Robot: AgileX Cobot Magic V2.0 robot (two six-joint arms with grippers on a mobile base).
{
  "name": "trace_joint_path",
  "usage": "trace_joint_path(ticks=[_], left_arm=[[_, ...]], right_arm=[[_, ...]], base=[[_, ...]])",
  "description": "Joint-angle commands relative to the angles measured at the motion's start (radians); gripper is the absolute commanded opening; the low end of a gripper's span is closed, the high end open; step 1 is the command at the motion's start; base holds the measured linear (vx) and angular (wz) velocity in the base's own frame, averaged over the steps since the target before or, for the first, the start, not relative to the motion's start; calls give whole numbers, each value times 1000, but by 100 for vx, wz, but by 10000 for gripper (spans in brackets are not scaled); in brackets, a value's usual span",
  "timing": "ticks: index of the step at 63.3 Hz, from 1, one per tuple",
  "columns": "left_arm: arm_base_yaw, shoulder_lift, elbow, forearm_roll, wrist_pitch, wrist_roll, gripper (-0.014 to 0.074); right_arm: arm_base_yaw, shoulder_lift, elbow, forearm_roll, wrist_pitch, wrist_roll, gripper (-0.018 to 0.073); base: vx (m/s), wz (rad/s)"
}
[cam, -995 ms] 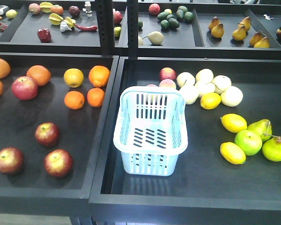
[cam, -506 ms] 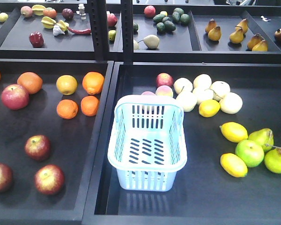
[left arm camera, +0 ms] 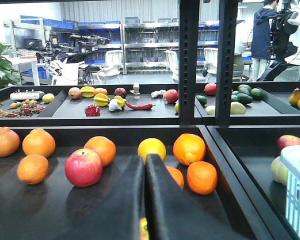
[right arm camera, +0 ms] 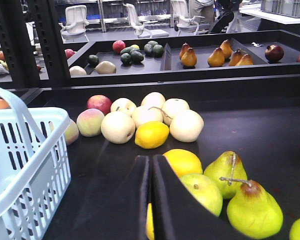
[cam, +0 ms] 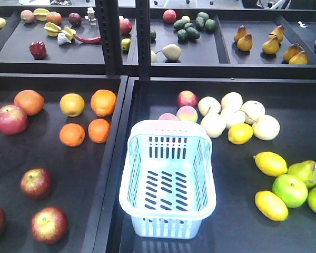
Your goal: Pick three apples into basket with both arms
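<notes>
I am at the start: the basket (cam: 168,141) stands empty in the right tray (cam: 237,211), and the three apples (cam: 36,183) lie in the left tray (cam: 84,174), apart from it. My left pincer (left arm camera: 145,200) and right pincer (right arm camera: 150,200) are both together, holding nothing. Next, I think, the left one must open and go down over one apple

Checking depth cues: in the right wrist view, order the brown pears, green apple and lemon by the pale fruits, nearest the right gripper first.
1. Green apple, close by, right.
2. Lemon, ahead, centre.
3. Brown pears, back tray, right.
</notes>
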Motion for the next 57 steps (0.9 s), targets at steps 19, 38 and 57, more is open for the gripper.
trace_joint_path(ticks=[19,38,57], left_arm=[[-6,-3,-25,-5,-69,-9,-6],[-6,-3,-25,-5,-69,-9,-6],[-6,-3,-25,-5,-69,-9,-6]], right_arm=[[-1,-12,14,-8,-73,-6,-5],[-1,-12,14,-8,-73,-6,-5],[-1,-12,14,-8,-73,-6,-5]], base=[[8,1],[5,1],[0,0]])
